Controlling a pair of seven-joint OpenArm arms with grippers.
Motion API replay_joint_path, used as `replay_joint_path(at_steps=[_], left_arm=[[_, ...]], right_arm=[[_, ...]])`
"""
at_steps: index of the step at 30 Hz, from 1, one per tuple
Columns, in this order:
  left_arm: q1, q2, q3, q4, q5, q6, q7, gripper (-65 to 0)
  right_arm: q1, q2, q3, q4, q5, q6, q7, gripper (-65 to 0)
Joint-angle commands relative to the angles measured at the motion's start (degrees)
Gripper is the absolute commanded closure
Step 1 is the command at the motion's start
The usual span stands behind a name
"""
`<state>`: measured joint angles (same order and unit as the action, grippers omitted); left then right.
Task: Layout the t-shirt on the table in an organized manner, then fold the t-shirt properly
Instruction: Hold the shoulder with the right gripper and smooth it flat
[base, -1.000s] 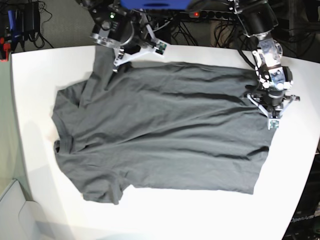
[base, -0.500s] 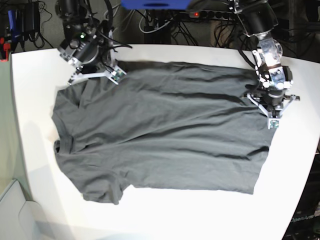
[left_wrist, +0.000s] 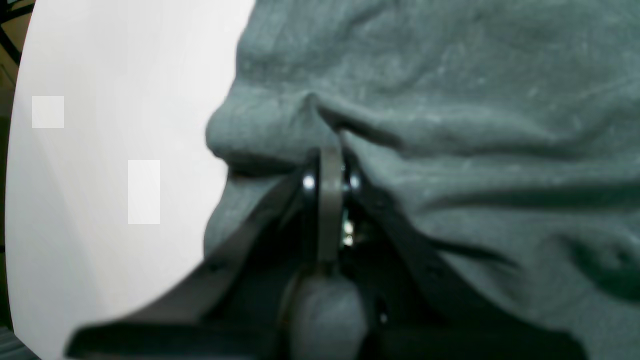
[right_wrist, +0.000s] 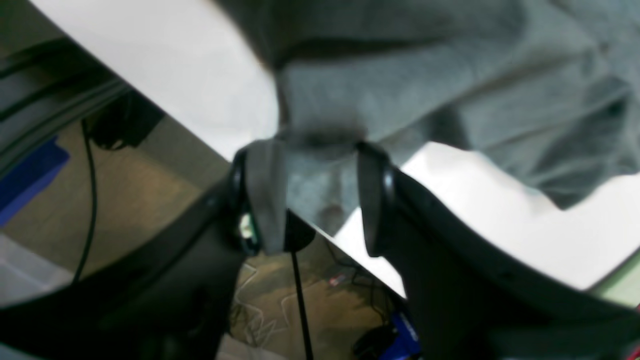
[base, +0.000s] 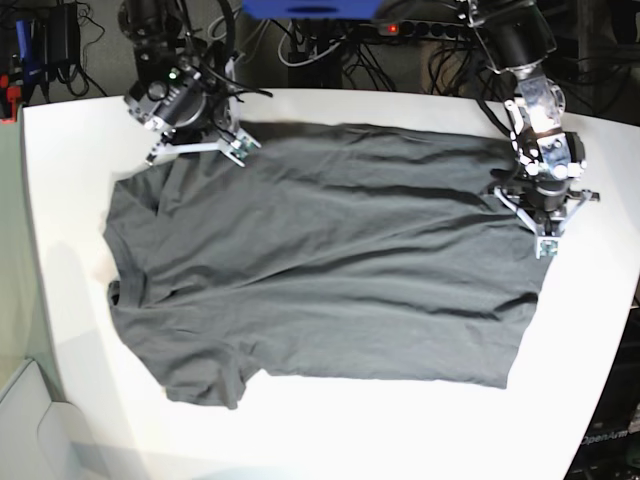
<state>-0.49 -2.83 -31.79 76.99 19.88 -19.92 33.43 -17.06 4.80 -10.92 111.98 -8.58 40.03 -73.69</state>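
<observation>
Taking the t-shirt (base: 320, 255) as the landmark and going from the left of the base view: the right gripper (base: 195, 150) stood at the shirt's far left corner, over the sleeve near the far edge of the table (base: 70, 200). One second before, it was more toward the middle of the far hem side, with the sleeve cloth pulled up in a narrow strip; half a second before, it had already travelled to the left corner, and after that it hardly moved. The sleeve now lay lower and wider. In the right wrist view its fingers (right_wrist: 265, 195) stood apart, with a flap of grey cloth (right_wrist: 320, 185) between them; I cannot tell whether they were touching it. I judge that this arm was letting the sleeve go after spreading it.

At the shirt's far right corner the left gripper (base: 541, 205) had not changed its place in the whole second. In the left wrist view its fingers (left_wrist: 330, 200) were together and pinched a ridge of the cloth (left_wrist: 320, 115), which made a small fold there.

The shirt lay nearly flat in the middle of the table, the collar side to the left and the hem to the right, with soft wrinkles. The layout seemed to me almost done, and the folding not yet begun.

By count there were one t-shirt, one table and two grippers.
</observation>
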Motion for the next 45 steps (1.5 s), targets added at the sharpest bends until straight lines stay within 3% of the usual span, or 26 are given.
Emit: replay_joint_path(at_steps=[1,15,17,21,22,25,27,32,43,45], left_arm=[[0.7,0.1,0.0,-0.4,0.4,-1.1,3.8,-0.1],[0.4,0.1,0.0,-0.3,0.4,-1.1,3.8,-0.1],[0.4,0.1,0.0,-0.3,0.4,-1.1,3.8,-0.1],[0.4,0.0,0.0,-0.3,0.4,-1.1,3.8,-0.1],[0.4,0.0,0.0,-0.3,0.4,-1.1,3.8,-0.1],[0.3,0.0,0.0,-0.3,0.4,-1.1,3.8,-0.1],[0.3,0.0,0.0,-0.3,0.4,-1.1,3.8,-0.1],[0.3,-0.2,0.1,-0.3,0.5,-1.1,3.8,-0.1],[0.5,-1.0,0.1,-0.3,0.5,-1.1,3.8,-0.1],[0.5,-1.0,0.1,-0.3,0.5,-1.1,3.8,-0.1]], right_arm=[[0.3,-0.4,0.1,0.7,-0.1,0.0,0.2,-25.7],[2.4,-2.4,0.0,-9.1,0.0,0.0,2.3,-24.8],[2.2,-2.4,0.0,-9.3,0.0,0.0,3.9,-20.8],[1.9,-3.2,0.0,-8.9,0.0,0.0,4.5,-5.2],[1.3,-3.3,-0.1,-8.1,0.0,0.0,4.7,-4.3],[-1.5,-3.6,-1.9,-2.8,0.0,0.0,6.8,-5.7],[-4.2,-3.2,-6.1,1.7,0.0,0.0,9.4,-5.8],[-6.8,-3.2,-15.2,3.8,0.0,0.0,9.9,-5.9],[-3.4,-2.4,-12.4,1.9,-0.1,0.0,4.3,-6.0],[-3.3,-2.3,-11.4,2.0,-0.1,0.0,4.3,-9.0]])
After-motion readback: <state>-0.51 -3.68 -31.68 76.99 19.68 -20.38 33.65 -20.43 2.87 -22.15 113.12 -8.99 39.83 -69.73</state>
